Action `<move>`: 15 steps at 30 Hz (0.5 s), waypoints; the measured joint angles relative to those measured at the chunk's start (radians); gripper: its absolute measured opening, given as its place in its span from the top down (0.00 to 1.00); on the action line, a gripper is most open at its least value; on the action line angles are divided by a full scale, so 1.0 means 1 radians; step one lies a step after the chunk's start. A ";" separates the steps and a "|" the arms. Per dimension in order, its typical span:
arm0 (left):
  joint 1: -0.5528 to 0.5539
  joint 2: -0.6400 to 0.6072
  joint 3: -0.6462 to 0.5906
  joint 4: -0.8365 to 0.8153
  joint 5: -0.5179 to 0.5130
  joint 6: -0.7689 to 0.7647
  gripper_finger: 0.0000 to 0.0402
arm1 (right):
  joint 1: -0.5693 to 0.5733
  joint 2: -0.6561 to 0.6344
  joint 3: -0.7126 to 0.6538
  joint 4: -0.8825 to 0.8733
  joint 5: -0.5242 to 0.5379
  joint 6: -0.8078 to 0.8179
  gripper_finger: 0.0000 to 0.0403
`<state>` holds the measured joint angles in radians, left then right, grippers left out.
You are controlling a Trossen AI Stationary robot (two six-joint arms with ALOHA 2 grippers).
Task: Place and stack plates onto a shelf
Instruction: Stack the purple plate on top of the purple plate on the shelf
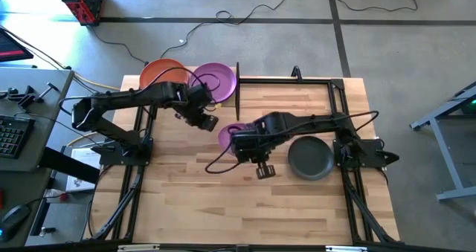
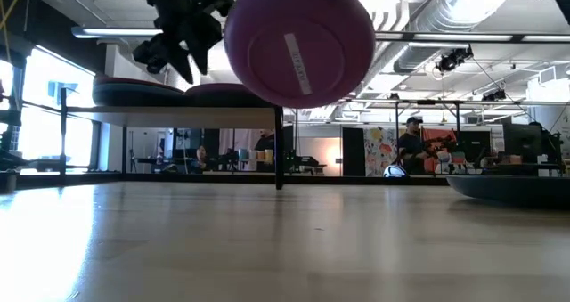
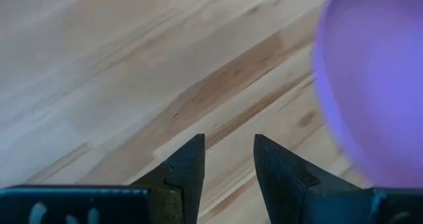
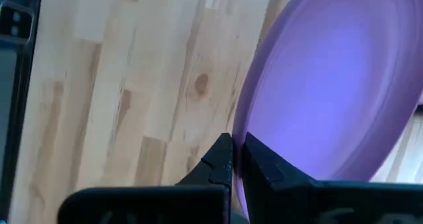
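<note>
My right gripper [image 1: 235, 140] hangs over the middle of the table, shut on a purple plate [image 1: 226, 135]. In the low view this plate [image 2: 298, 39] shows its underside, high above the tabletop. My left gripper [image 3: 228, 159] is open and empty, just left of and beyond that plate, with bare wood under it. At the far left, an orange plate [image 1: 160, 73] and a second purple plate [image 1: 216, 79] lie side by side on the shelf [image 2: 134, 112]. A dark grey plate [image 1: 310, 157] rests on the table at the right. My right gripper pinches the purple plate's rim [image 4: 246, 121] between its two fingers, one on the hollow face and one on the underside. The fingers come from above, pointing steeply down. The plate is lifted clear of the table and stands tilted, nearly on edge.
A black tube frame [image 1: 338, 96] runs around the tabletop, and the shelf's black post [image 1: 237, 81] stands at its right end. A desk with a keyboard [image 1: 11, 133] sits off the left edge. People [image 2: 411, 142] show in the room beyond.
</note>
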<state>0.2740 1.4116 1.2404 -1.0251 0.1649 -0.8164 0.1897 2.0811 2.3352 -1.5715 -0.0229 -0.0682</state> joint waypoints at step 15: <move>0.054 0.000 0.000 0.092 0.098 -0.142 0.71 | -0.049 0.000 0.000 0.000 0.050 -0.339 1.00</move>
<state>0.3278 1.4113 1.2404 -0.9335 0.2626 -0.9585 0.1406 2.0811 2.3352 -1.5715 0.0267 -0.4075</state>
